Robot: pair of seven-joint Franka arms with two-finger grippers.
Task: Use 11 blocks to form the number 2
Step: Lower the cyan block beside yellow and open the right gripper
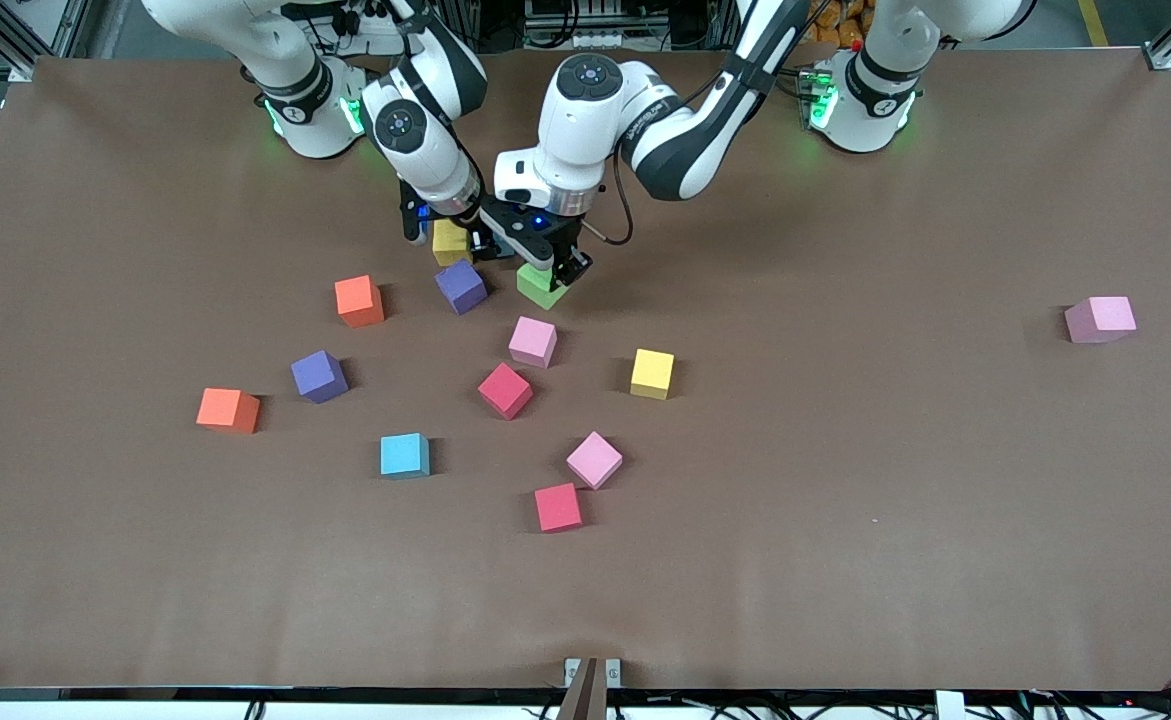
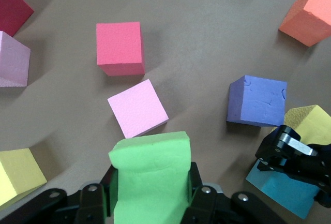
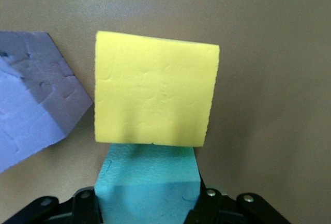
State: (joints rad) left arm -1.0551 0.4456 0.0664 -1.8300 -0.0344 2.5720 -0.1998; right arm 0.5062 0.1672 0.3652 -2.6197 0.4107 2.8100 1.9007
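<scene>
Blocks (image 1: 533, 342): lying scattered, mid-frame in front view.
Left gripper (image 1: 552, 268): clamping the green block (image 2: 150, 175), upper centre in front view.
Right gripper (image 1: 442, 225): clamping the blue block (image 3: 150, 182), touching the yellow block (image 3: 155, 94).

both grippers sit at upper centre: the left gripper (image 1: 555, 272) clamps a green block (image 1: 541, 287), the right gripper (image 1: 442, 226) beside a yellow block (image 1: 450, 243).

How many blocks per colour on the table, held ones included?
yellow blocks: 2
purple blocks: 2
orange blocks: 2
red blocks: 2
blue blocks: 2
pink blocks: 3
green block: 1
Total: 14
</scene>
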